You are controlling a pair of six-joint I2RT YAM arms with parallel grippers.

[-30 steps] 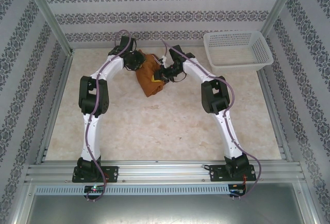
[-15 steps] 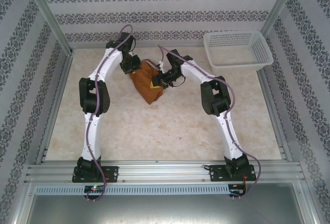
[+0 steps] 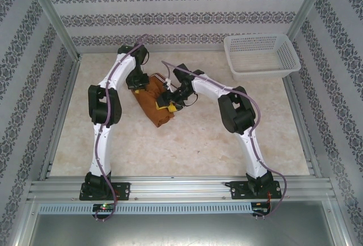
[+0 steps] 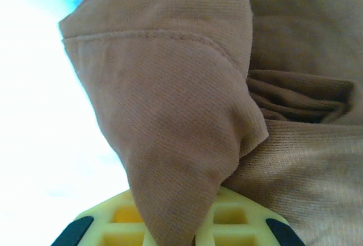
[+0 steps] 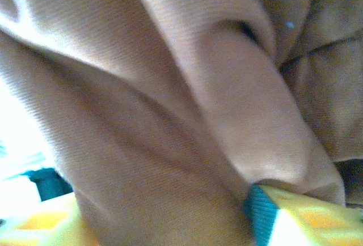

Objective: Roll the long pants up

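On the marbled desk (image 3: 198,144), the left jaws are pinching shut on a fold of the long pants (image 3: 151,105), bunched mid-desk. The right jaws are letting go of the other side. Both have been dragging the bundle nearer and leftward, probably tightening the roll.

Marbled table (image 3: 187,144): pants (image 3: 150,104), basket (image 3: 264,70).

A: The long pants (image 4: 170,115): matt rust-brown cloth, finely ribbed weave, soft folds; and the basket (image 3: 264,69)?

B: White plastic lattice; the table (image 3: 187,138) looks smooth, pale, marbled; the frame rails (image 3: 181,188) are dull grey metal; the left gripper's finger pads are yellow plastic, faintly glossy.
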